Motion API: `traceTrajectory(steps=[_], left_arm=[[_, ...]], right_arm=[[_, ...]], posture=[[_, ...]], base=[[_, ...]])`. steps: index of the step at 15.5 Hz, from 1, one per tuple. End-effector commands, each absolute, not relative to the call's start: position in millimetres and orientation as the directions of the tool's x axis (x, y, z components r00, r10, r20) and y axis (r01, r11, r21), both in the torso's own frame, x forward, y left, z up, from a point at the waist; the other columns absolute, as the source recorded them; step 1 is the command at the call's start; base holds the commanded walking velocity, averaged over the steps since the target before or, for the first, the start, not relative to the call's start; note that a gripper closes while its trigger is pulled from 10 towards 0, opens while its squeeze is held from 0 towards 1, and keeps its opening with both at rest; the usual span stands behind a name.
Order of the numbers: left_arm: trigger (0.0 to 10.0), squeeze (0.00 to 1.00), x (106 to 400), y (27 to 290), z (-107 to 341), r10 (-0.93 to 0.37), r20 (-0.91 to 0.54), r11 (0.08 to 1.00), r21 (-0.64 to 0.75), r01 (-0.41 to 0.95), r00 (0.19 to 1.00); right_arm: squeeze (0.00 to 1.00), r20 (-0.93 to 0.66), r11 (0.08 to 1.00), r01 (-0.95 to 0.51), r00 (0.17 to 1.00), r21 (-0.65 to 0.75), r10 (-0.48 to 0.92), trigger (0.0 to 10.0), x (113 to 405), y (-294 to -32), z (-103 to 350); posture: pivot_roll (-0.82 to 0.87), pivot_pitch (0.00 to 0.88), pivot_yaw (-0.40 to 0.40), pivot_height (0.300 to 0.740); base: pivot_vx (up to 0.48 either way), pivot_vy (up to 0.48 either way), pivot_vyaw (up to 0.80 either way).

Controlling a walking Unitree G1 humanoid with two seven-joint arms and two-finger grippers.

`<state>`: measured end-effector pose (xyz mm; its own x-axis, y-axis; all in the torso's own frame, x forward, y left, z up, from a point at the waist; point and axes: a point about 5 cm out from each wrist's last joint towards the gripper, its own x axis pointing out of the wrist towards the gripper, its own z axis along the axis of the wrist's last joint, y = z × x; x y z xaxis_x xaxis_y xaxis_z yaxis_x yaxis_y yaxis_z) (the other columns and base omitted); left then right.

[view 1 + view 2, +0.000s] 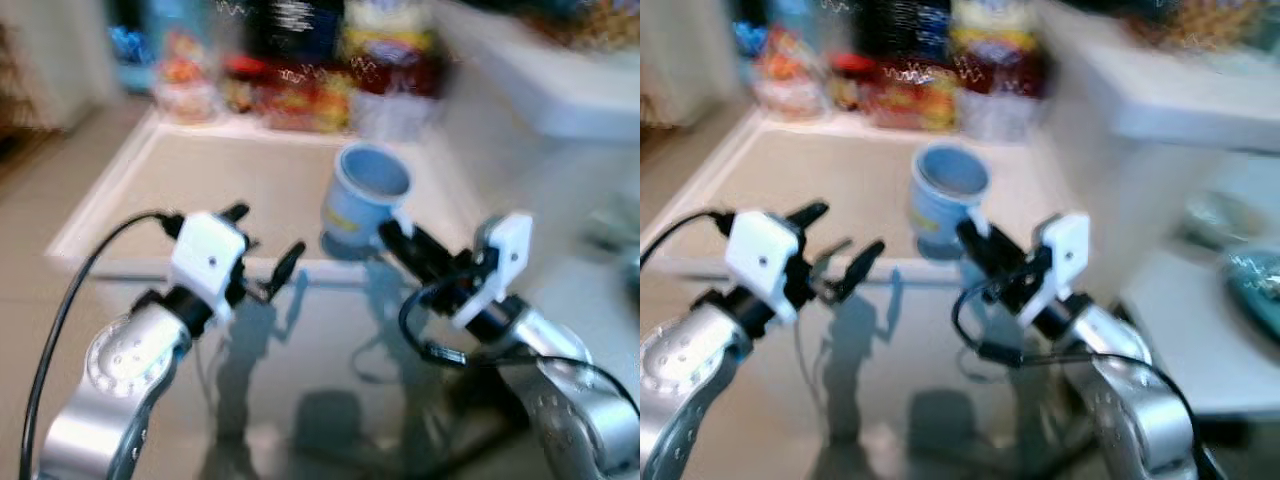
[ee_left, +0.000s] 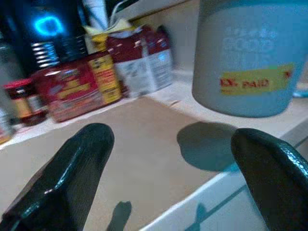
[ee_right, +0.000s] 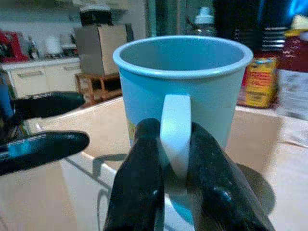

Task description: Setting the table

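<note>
Currently the right end effector (image 3: 174,192) pinches the white loop handle of a light blue ceramic mug (image 1: 365,200), one black finger (image 3: 139,183) pressed against each side of the handle. The mug carries a yellow sticker with red print on its side, visible in the left wrist view. It is held tilted slightly, above the near edge of a beige table surface (image 1: 240,185) with a white raised border; its shadow falls just under it on the beige surface. Its base is lifted clear of the surface.

Left end effector (image 1: 266,250) is to the left of the mug, apart from it, fingers spread with nothing between them. Its two black fingertips (image 2: 82,163) frame the mug and the table edge in the left wrist view.

At the far side of the table, a row of blurred food packages: red wrapped packets (image 2: 79,84), a white and red bag (image 2: 144,60), and a small jar with a red lid (image 2: 21,98). Behind them stands a dark appliance with a glowing blue ring (image 2: 48,26).

Nearer the robot lies a grey surface (image 1: 330,400) with the shadows of both arms on it. Head views are motion-blurred.
</note>
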<state>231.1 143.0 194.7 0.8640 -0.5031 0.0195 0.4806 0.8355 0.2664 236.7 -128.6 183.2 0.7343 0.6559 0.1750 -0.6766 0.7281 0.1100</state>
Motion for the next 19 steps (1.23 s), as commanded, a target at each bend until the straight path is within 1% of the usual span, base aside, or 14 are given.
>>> traceTrajectory(steps=[1,8,10,12,14,15,17,19], left_arm=[[10.0,0.0,231,141,198,-0.517,0.036,0.829,0.27,0.49,0.855],[10.0,0.0,233,139,198,-0.516,0.041,0.828,0.279,0.486,0.856],[10.0,0.0,234,140,198,-0.51,0.04,0.831,0.283,0.48,0.859],[10.0,0.0,241,145,196,-0.452,0.026,0.851,0.312,0.422,0.892],[10.0,0.0,251,149,196,-0.382,0.038,0.877,0.329,0.349,0.923],[10.0,0.0,253,150,196,-0.364,0.043,0.885,0.326,0.331,0.93],[10.0,0.0,263,153,198,-0.283,0.065,0.916,0.314,0.25,0.957],[10.0,0.0,268,153,201,-0.259,0.082,0.928,0.296,0.225,0.962]], right_arm=[[0.0,0.185,0.725,-0.682,0.728,0.091,0.661,10.0,236,-130,189],[0.0,0.173,0.712,-0.699,0.711,0.068,0.682,10.0,236,-128,188],[0.0,0.162,0.716,-0.695,0.715,0.066,0.68,10.0,236,-127,187],[0.0,0.139,0.759,-0.65,0.755,0.034,0.64,10.0,242,-131,184],[0.0,0.097,0.855,-0.518,0.851,-0.006,0.516,10.0,257,-139,179],[0.0,0.091,0.872,-0.49,0.868,-0.015,0.489,10.0,260,-141,178],[0.0,0.098,0.901,-0.432,0.896,-0.037,0.434,10.0,268,-142,179],[0.0,0.123,0.929,-0.369,0.922,-0.013,0.368,10.0,275,-143,182]], posture=[[0.08,0.0,-0.032,0.74],[0.08,0.0,-0.033,0.74],[0.08,0.0,-0.033,0.74],[0.08,0.0,-0.031,0.74],[0.07,0.0,-0.027,0.74],[0.07,0.0,-0.027,0.74],[0.07,0.0,-0.024,0.74],[0.06,0.001,-0.023,0.74]], base=[[0.0,-0.435,-0.8],[0.0,-0.469,-0.8],[0.0,-0.48,0.0],[0.0,-0.48,0.0],[0.0,-0.48,0.65],[0.0,-0.48,0.8],[0.0,-0.48,0.8],[0.0,-0.48,0.8]])
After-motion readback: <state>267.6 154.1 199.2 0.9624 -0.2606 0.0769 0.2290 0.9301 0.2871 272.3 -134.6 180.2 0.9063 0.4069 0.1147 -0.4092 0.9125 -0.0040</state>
